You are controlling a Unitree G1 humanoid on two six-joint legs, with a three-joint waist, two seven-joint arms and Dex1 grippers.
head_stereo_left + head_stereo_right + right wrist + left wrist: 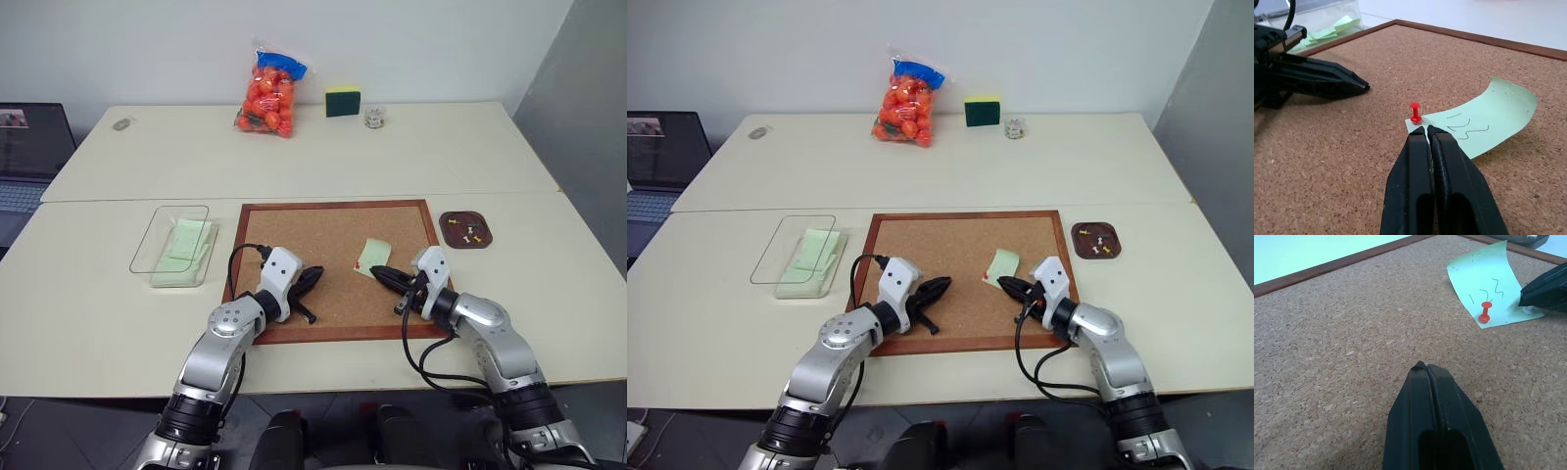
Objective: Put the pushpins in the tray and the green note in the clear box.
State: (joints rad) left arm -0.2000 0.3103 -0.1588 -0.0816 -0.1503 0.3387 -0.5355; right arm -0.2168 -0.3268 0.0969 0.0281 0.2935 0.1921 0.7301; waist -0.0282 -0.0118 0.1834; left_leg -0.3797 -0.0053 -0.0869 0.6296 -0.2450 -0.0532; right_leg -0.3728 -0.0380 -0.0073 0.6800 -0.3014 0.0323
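On the cork board (pixel 333 264), we logged wrist-view detail: red pushpin (pixel 1415 112) pinning green note (pixel 1484 125), both grippers (pixel 1422 366) (pixel 1425 129) closed, left empty, right on a whitish pushpin. Head views: tray (pixel 465 230) held pins; clear box (pixel 157 245) held notes.

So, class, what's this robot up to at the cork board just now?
A green note is still pinned to the cork board by a red pushpin. The right gripper, fingers shut on a whitish pushpin, sits just short of that pin at the note's edge. The left gripper, also shut but empty, rests over bare cork nearby. Some pins already lie in the tray; the clear box holds a stack of green notes.
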